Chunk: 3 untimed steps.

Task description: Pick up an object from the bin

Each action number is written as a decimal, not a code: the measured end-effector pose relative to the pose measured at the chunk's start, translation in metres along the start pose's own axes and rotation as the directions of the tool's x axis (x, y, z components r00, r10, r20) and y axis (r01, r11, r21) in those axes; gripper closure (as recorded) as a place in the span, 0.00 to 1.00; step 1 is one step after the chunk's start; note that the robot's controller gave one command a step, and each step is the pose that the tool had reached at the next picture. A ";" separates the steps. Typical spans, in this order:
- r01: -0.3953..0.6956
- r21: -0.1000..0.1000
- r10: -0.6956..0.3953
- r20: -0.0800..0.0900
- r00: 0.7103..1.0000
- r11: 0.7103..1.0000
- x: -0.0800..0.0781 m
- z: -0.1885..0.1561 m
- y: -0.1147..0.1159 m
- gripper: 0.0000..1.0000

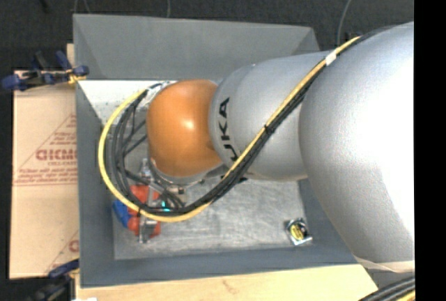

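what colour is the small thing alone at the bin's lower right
The small thing is yellow and black, camera view.

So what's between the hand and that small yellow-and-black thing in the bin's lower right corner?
Nothing: camera view shows bare bin floor between the hand and the yellow-and-black thing.

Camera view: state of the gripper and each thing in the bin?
Gripper: down in the bin's lower-left corner, among the red and blue things; grasp cannot be told.
Small blue block: on the floor, just left of the gripper, partly hidden.
Red-orange pieces: on the floor under the gripper, partly hidden.
Small yellow-and-black thing: lying alone near the lower-right corner, untouched.
Grey metal bin: upright.
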<state>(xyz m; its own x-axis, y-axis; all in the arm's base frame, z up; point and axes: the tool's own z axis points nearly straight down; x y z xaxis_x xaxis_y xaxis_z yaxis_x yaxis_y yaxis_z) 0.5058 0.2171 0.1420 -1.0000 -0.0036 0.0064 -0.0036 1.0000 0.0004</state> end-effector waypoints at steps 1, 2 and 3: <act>-0.046 -0.004 0.046 0.011 0.999 0.999 0.011 0.036 0.012 0.00; -0.319 -0.001 0.319 0.004 0.948 0.948 0.022 0.039 0.007 0.00; -0.504 -0.006 0.504 0.008 0.864 0.864 -0.007 0.042 0.009 0.00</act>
<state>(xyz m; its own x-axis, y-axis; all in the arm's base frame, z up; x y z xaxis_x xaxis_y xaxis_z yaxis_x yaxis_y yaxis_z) 0.5129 0.2261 0.1002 -0.8656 0.5008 -0.0019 0.5008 0.8656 0.0027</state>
